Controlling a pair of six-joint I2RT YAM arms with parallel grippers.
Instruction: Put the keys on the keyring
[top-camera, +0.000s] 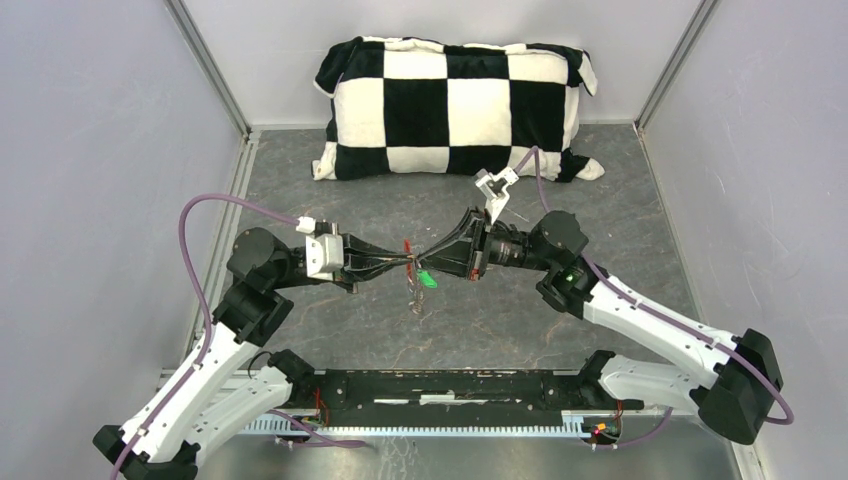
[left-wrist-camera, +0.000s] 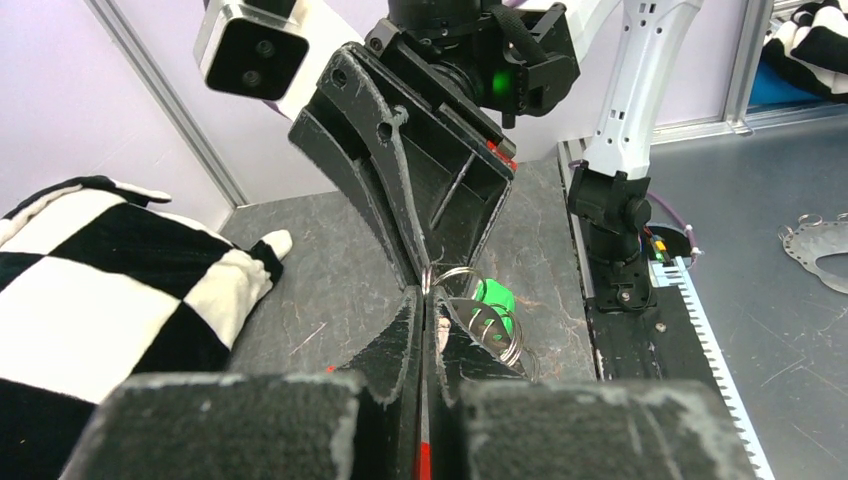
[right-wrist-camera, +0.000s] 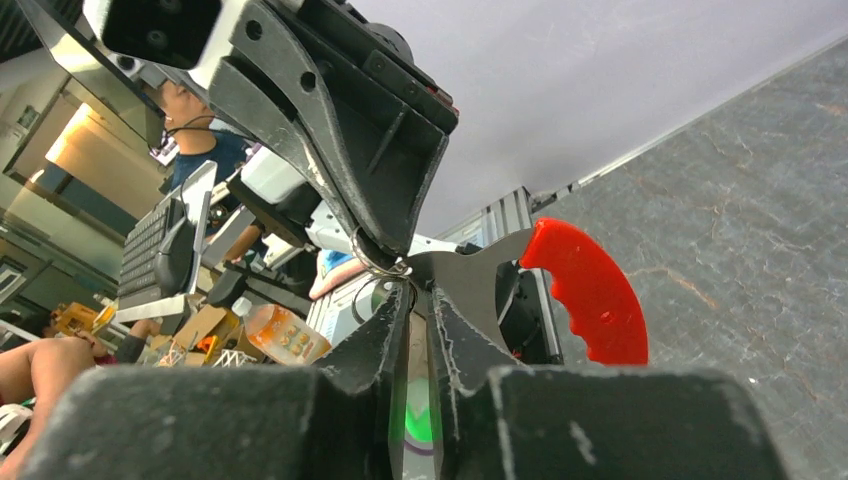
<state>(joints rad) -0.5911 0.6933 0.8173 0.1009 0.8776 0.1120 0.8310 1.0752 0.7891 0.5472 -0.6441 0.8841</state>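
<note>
My two grippers meet tip to tip above the middle of the table. My left gripper (top-camera: 403, 263) (left-wrist-camera: 425, 297) is shut on the keyring, with red showing deep between its fingers. The thin silver ring (left-wrist-camera: 452, 273) (right-wrist-camera: 378, 262) sits right at the fingertips. The red tag (right-wrist-camera: 590, 290) (top-camera: 407, 246) sticks out sideways on a grey metal piece. My right gripper (top-camera: 424, 266) (right-wrist-camera: 420, 292) is just opening at the keyring, and green shows in its finger gap. A thin chain-like piece (top-camera: 416, 300) dangles below. I cannot make out the brass key.
A black and white checkered pillow (top-camera: 455, 105) (left-wrist-camera: 90, 290) lies against the back wall. Grey walls close in the left, right and back. The black rail (top-camera: 450, 385) with both arm bases runs along the near edge.
</note>
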